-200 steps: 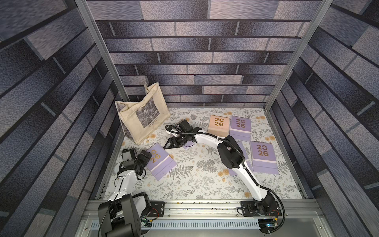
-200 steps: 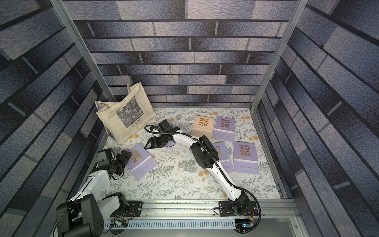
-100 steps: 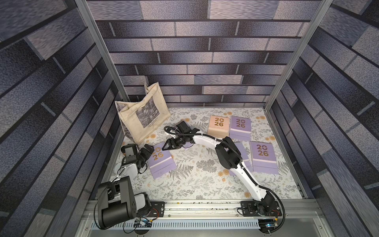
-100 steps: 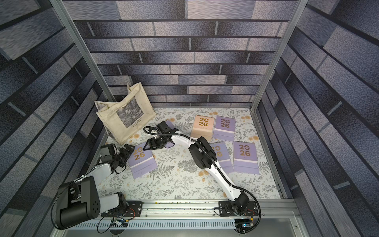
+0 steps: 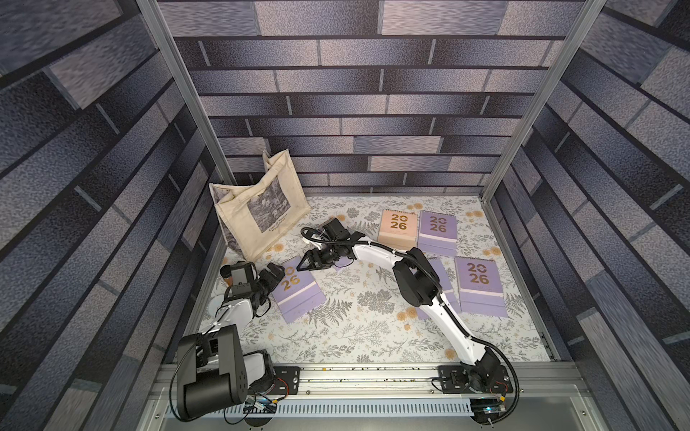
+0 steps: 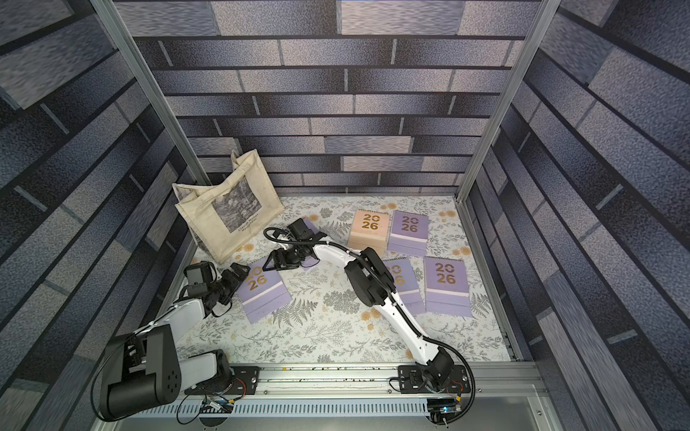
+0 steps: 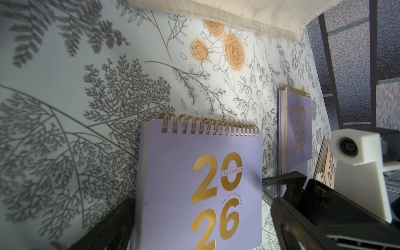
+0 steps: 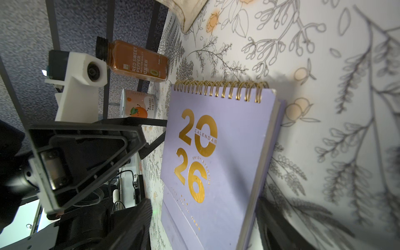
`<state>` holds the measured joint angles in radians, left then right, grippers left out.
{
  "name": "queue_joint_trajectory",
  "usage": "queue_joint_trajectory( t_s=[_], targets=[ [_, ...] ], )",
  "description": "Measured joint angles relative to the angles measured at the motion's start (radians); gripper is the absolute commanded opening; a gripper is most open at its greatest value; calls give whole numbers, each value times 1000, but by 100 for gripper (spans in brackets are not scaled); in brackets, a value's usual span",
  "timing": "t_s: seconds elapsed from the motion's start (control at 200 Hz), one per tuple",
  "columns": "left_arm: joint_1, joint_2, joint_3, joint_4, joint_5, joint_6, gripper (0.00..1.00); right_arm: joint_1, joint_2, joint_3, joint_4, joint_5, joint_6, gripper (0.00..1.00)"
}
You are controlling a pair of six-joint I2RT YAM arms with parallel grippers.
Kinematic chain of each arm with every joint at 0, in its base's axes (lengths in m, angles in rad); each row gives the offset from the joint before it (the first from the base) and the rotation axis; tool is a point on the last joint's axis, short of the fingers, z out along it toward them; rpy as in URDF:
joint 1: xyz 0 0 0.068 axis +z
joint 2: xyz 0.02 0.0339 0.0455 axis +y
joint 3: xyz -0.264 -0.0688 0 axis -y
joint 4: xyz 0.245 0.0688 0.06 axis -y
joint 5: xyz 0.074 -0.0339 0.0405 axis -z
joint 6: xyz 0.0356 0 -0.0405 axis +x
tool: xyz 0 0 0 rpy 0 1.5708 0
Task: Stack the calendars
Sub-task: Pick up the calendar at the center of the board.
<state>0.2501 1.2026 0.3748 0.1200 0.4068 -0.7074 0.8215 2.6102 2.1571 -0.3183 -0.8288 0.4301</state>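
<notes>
The left gripper [image 5: 279,275] stands spread wide, a finger on either side of a flat lavender calendar [image 5: 300,294] at 9 o'clock on the floral mat [image 5: 354,336]. At that calendar's 1 o'clock, the right gripper [image 5: 303,265] stands part open, a second lavender calendar [image 8: 216,162] lying flat on the mat under its arm. The peach calendar [image 5: 397,227] lies at 12 o'clock, a third lavender calendar [image 5: 437,233] just beside it at 3 o'clock.
</notes>
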Motion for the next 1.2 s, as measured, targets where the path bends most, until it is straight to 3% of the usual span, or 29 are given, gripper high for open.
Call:
queue_joint_trajectory(
  t_s=[0.461, 0.601, 0.751, 0.917, 1.062, 1.197],
  targets=[
    [-18, -171, -26, 41, 145, -41, 99, 10, 0, -6, 9, -3, -1, 78],
    [-18, -176, -26, 32, 147, -49, 80, 10, 0, -12, 17, -8, -4, 78],
    [-21, -176, -26, 16, 147, -56, 50, 10, -2, -18, 25, -8, -4, 78],
    [-22, -176, -26, -2, 143, -54, 29, 10, -7, -27, 31, -8, -11, 78],
    [-26, -176, -26, -23, 129, -61, 0, 10, -9, -29, 30, -6, -12, 78],
    [-27, -176, -25, -24, 128, -55, 0, 9, -13, -34, 30, -3, -14, 78]
  ],
)
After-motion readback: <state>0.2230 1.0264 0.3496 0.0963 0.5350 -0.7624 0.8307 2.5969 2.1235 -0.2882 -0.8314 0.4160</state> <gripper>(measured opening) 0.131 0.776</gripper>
